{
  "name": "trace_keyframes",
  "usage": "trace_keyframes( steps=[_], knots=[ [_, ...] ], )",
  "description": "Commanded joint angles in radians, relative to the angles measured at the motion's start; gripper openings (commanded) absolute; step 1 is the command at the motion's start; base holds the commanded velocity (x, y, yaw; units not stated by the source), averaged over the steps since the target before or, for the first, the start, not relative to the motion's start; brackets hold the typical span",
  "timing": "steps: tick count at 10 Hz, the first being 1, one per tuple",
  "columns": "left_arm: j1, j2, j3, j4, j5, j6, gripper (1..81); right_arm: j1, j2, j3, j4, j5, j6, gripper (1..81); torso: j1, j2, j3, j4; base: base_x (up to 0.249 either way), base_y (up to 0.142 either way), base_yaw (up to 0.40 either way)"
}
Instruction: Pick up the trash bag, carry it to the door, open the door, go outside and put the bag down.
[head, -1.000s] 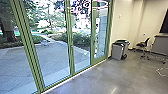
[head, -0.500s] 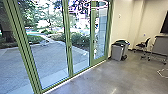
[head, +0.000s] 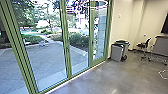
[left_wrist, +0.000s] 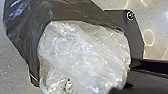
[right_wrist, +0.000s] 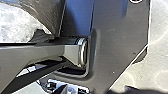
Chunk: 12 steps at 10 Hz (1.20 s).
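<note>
Green-framed glass doors (head: 67, 50) run along the left and middle of the head view, with paving and plants behind the glass. The trash bag (left_wrist: 82, 55) shows large in the left wrist view, a clear crumpled part with a dark, shiny part (left_wrist: 22, 22) around it. In the right wrist view, part of the same clear and dark bag (right_wrist: 15, 25) appears beside the robot's own plate and bar. Whether a gripper is closed on the bag cannot be made out.
Grey bins (head: 117, 52) stand against the cream wall just right of the glass. Farther right are a dark chair (head: 143, 46) and a grey wheeled table (head: 160, 46). A white cable (head: 163, 74) lies on the floor at the right edge.
The head camera's view has shifted, so the door frames now sit farther left. The bins and chair stand where they were.
</note>
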Motion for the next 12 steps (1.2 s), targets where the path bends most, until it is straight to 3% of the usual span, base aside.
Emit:
trace_keyframes(
  steps=[1, 12],
  knots=[
    [-0.060, 0.003, 0.004, 0.005, 0.061, 0.007, 1.0, 0.048, 0.003, 0.001, -0.005, -0.066, -0.001, 81.1, 0.000, 0.000, 0.000, 0.000, 0.137, -0.076, 0.000],
    [-0.060, 0.005, 0.004, 0.003, 0.060, 0.008, 1.0, 0.048, 0.003, -0.002, -0.008, -0.065, -0.001, 81.1, 0.000, 0.000, 0.000, 0.000, 0.143, -0.080, 0.000]
  ],
)
